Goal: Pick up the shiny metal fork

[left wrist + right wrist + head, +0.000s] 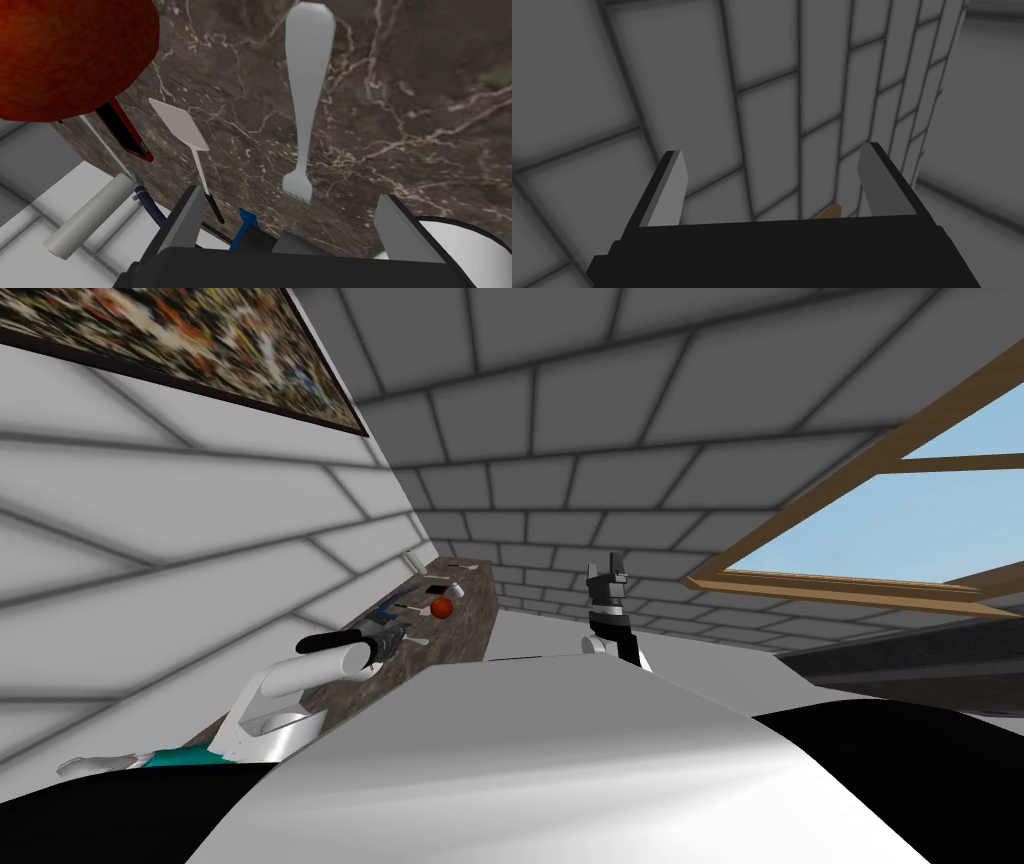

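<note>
While the right jaws gape, the left jaws gape above the fork (306, 100) near the counter (425, 100) edge.

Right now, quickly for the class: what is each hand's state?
Left hand: open, empty, fork ahead of it.
Right hand: open, empty.

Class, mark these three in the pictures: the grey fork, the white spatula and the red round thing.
fork (306, 100): left wrist view, on the handle's middle.
spatula (179, 125): left wrist view, on the flat blade.
red round thing (70, 55): left wrist view, on its curved side.
</note>
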Available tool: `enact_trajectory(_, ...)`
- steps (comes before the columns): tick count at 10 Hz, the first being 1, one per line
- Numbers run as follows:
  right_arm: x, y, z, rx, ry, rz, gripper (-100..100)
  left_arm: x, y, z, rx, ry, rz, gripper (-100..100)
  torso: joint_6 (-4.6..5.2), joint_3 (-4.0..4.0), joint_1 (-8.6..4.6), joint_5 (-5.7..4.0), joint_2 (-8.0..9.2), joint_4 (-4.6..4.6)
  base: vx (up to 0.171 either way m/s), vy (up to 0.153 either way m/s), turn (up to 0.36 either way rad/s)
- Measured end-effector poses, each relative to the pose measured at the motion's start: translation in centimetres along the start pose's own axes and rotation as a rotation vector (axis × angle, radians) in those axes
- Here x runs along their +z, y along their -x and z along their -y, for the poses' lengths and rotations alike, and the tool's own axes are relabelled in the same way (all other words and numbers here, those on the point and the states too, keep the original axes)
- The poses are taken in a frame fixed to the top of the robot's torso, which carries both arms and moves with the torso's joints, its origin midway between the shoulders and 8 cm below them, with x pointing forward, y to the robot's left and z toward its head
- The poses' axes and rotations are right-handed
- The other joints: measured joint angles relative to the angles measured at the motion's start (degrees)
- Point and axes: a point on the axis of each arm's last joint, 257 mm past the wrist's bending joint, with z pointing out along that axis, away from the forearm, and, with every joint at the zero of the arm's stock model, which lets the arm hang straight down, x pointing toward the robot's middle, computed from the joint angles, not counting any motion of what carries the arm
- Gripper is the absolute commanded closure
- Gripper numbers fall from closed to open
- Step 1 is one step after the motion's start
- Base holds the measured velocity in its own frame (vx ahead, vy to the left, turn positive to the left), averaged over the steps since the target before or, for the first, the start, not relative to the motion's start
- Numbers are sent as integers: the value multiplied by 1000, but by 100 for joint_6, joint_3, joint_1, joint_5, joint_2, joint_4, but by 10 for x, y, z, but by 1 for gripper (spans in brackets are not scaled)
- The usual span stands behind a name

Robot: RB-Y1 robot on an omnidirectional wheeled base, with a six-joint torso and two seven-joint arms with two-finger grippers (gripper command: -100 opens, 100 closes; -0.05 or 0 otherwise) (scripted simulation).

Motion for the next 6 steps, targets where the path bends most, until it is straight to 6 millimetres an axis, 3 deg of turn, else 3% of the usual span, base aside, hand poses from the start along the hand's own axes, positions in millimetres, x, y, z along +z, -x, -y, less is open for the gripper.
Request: enact_trajectory(6,0,0,0,0,0,0,0,-9,-14,-44,17,155,-83,-100,0,2,-2,0,3,1,62,26,-51)
